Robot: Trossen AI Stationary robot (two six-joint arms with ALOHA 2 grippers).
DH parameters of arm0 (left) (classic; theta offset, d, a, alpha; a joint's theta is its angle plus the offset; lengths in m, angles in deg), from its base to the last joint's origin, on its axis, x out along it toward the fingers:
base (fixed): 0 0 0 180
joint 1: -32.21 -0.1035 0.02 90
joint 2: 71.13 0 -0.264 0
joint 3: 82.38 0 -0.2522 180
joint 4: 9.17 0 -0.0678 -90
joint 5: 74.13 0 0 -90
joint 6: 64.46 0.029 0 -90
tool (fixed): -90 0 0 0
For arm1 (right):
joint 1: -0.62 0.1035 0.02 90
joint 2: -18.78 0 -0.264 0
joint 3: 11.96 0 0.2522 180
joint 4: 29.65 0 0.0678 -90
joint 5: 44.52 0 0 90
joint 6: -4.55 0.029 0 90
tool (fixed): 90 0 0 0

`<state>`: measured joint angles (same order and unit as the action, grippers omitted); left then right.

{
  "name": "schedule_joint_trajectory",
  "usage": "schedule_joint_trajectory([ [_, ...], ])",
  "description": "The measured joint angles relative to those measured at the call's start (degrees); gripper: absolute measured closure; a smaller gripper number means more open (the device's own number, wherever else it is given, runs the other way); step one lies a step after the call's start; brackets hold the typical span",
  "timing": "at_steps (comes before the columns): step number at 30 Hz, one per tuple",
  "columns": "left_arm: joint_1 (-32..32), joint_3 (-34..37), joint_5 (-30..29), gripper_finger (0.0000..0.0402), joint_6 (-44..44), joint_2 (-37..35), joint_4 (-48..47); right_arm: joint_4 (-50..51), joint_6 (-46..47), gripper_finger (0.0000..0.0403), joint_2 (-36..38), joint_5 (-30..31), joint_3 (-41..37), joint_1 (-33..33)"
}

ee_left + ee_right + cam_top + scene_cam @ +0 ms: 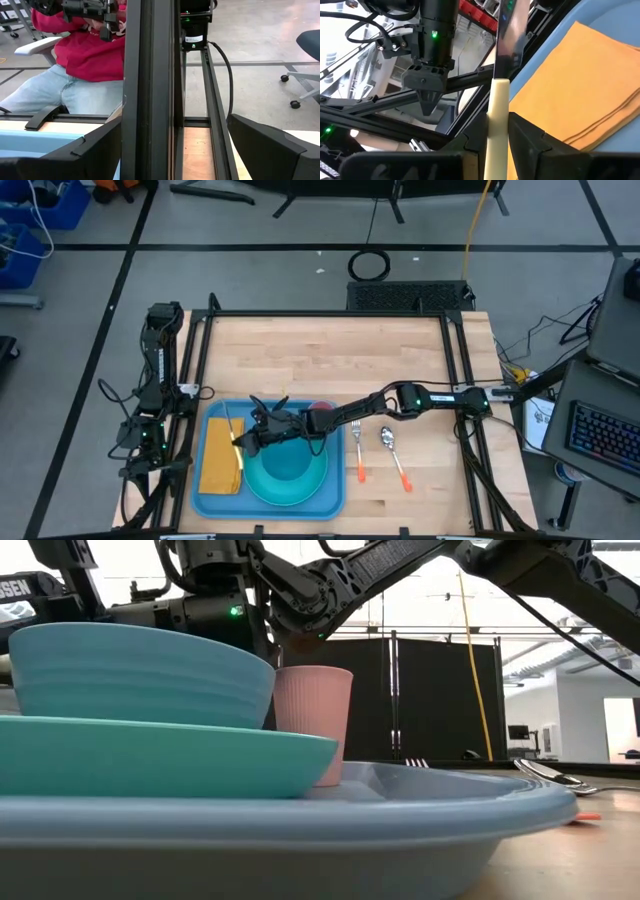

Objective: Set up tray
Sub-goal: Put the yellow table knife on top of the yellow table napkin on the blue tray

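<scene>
right wrist view shows it — the right gripper (pixel 496 145) pinching a cream-handled knife (pixel 499 100) beside the orange napkin (pixel 580 90).

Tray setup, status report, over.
Right gripper over tray, gripping a knife above the napkin. Left gripper open, parked at table's left edge. Nothing blocking.
</scene>
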<state>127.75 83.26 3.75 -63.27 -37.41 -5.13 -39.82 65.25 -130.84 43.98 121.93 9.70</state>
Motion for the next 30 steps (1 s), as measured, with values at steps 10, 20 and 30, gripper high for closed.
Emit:
schedule_joint_trajectory([
  [10, 0.0, 0.0, 0.0, 0.0050, 0.0, 0.0, 0.0, -0.1, -0.3, 0.0301, 0.0, 0.0, 0.0, 0.0],
  [20, 0.0, 0.0, 0.0, 0.0050, 0.0, 0.0, 0.0, 0.0, -0.6, 0.0288, 0.0, 0.2, 0.0, 0.0],
  [30, 0.0, 0.0, 0.0, 0.0050, 0.0, 0.0, 0.0, -5.7, -6.0, 0.0289, 0.0, -4.0, -0.1, 0.0],
])
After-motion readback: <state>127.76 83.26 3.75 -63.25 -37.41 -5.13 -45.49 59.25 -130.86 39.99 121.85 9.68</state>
